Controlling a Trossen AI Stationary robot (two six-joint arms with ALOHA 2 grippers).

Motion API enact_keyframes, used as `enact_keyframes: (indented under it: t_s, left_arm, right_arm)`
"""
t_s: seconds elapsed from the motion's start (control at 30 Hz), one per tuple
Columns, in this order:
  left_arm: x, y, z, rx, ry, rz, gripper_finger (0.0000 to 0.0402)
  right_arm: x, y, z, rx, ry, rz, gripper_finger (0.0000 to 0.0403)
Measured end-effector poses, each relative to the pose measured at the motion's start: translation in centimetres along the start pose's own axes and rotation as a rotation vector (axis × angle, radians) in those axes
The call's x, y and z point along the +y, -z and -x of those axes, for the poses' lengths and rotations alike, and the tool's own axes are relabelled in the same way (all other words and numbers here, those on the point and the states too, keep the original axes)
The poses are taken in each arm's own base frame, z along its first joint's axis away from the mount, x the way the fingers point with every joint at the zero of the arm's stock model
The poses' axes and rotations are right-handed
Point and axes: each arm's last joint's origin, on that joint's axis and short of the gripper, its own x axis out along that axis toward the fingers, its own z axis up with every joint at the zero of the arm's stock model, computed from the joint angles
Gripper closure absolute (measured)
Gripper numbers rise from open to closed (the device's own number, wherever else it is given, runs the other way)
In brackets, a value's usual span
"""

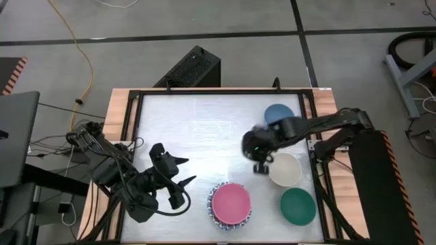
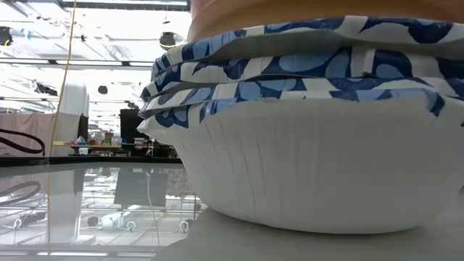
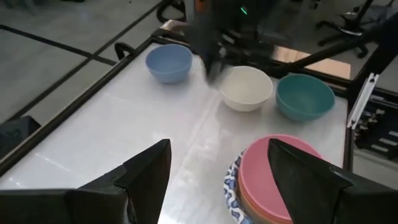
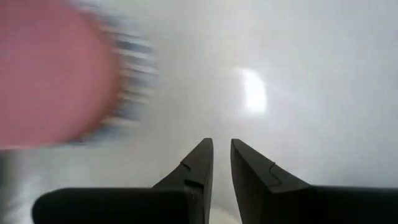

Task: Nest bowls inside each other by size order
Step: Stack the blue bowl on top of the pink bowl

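Observation:
A stack of nested bowls [image 1: 230, 204] stands near the table's front edge, with a pink bowl [image 3: 280, 177] on top and white, blue-patterned bowls [image 2: 312, 167] at the bottom. A cream bowl [image 1: 285, 170], a teal bowl [image 1: 298, 206] and a blue bowl [image 1: 278, 114] each rest alone on their bases at the right. My right gripper [image 1: 261, 165] hovers between the stack and the cream bowl, pointing down. Its fingers [image 4: 222, 155] stand a narrow gap apart with nothing between them. My left gripper [image 1: 187, 170] waits partly open to the left of the stack.
A raised black frame [image 1: 136, 102] borders the white table top. Bare surface lies at the table's middle and far left. A black box [image 1: 191, 68] sits on the floor beyond the far edge.

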Motion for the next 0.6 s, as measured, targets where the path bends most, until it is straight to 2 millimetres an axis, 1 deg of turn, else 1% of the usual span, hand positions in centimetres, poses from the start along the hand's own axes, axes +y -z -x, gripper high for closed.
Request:
enact_keyframes:
  t_s: [0.07,0.13,0.2,0.3,0.4,0.53,0.6]
  left_arm:
    - [-0.4,0.5,-0.5,-0.005,0.002,0.009,0.0146]
    - [-0.7,1.0,-0.9,-0.002,0.005,0.003,0.0146]
    - [-0.9,1.3,-1.2,0.01,0.012,-0.001,0.0146]
    - [-0.9,0.9,-1.4,0.004,0.027,0.026,0.0146]
    - [-1.0,0.5,-1.4,-0.017,0.054,0.011,0.0146]
    - [-1.5,0.0,-1.1,-0.023,0.139,-0.03,0.0146]
    - [-1.7,0.0,-1.2,-0.01,0.179,-0.074,0.0146]
  right_arm:
    - [-1.5,1.4,1.5,0.046,0.19,-0.095,0.0326]
    - [-3.1,2.6,2.6,0.096,0.319,-0.191,0.0325]
    - [-4.6,3.5,3.5,0.135,0.378,-0.27,0.0319]
    - [-6.6,5.0,4.1,0.129,0.408,-0.352,0.03]
    - [-8.3,7.4,3.3,0.122,0.415,-0.412,0.0266]
    - [-9.8,10.8,1.6,0.107,0.429,-0.451,0.021]
    - [-10.4,11.7,0.8,0.07,0.433,-0.455,0.0187]
